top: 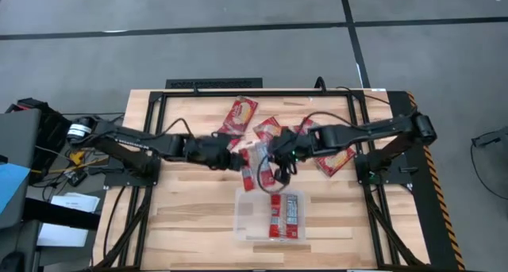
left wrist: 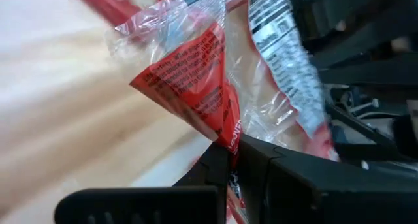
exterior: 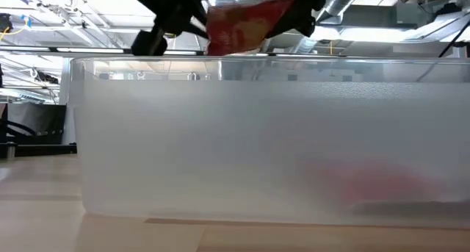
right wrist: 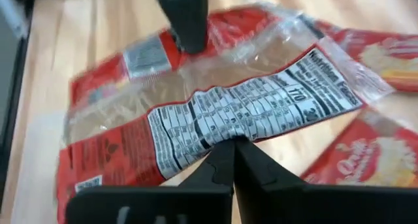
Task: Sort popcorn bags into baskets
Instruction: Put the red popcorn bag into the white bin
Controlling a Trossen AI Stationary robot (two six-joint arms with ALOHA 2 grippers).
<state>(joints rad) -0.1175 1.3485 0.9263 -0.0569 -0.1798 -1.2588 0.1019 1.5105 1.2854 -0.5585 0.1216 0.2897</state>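
Both grippers are shut on one popcorn bag (top: 258,155), a red packet in clear wrap with a white nutrition label (right wrist: 261,116), held in the air between them just beyond the bin. My left gripper (top: 236,158) is at its left side and my right gripper (top: 276,156) at its right. In the low view the bag (exterior: 246,24) shows above the bin's rim. The clear plastic bin (top: 248,224) stands near the table's near edge, with red packets (top: 286,212) lying flat in its right half. More bags (top: 240,113) lie flat on the table farther back. My left gripper pinches the bag's red printed edge (left wrist: 225,129) between its two fingers, coming level from the table's left. The wrap is crumpled and folded there. The bag is lifted clear of the table. My right gripper pinches the bag's edge beside the nutrition label (right wrist: 228,134) between its two fingers, coming from the table's right. The bag stretches away from the fingers toward the left gripper (right wrist: 186,21) on its far side, clear of the table.
Loose bags lie on the table's far half (top: 267,129), and a wide one (top: 333,158) lies under the right arm. The bin's frosted wall (exterior: 220,149) fills the low view. A black frame (top: 214,84) edges the wooden table. Bare wood lies left of the bin.
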